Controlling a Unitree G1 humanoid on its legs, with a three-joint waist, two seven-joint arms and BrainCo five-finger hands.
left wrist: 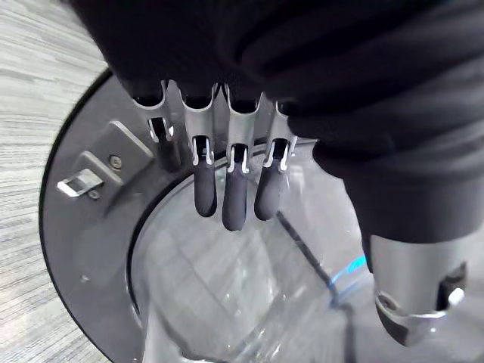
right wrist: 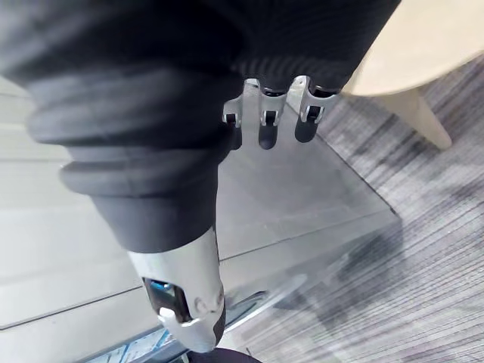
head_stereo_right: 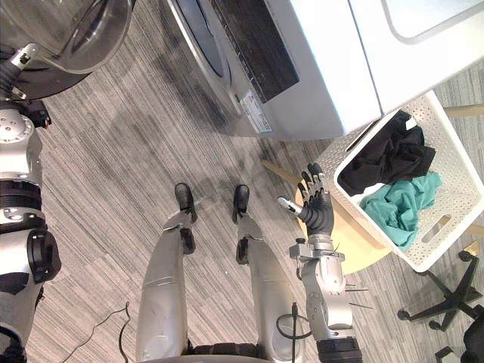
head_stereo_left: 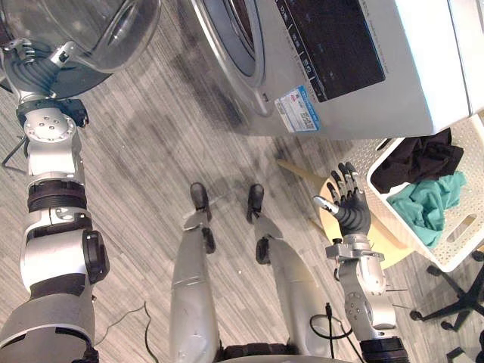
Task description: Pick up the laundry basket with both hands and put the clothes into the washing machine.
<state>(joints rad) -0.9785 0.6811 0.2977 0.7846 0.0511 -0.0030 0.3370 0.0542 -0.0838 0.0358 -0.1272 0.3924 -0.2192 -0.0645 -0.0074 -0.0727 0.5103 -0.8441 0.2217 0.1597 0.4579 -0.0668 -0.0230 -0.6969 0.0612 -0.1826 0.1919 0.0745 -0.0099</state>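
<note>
Washing machine [head_stereo_left: 363,68] stood ahead of you, its door [head_stereo_left: 113,30] swung open to your left. Basket [head_stereo_right: 454,162] sat on a stool [head_stereo_right: 355,253] at your right, black and teal clothes [head_stereo_right: 401,204] inside, one long side facing your right hand [head_stereo_right: 318,208]. That hand was just beside it, fingers spread, empty. Your left hand [left wrist: 233,200] was well apart, fingers straight at the door glass, holding nothing. The right was nearer.

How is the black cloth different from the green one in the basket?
The black cloth is dark; the green cloth is bright teal. The black cloth lies at the end of the basket nearer the washing machine, the green cloth at the far end. Both lie crumpled inside it.
</note>
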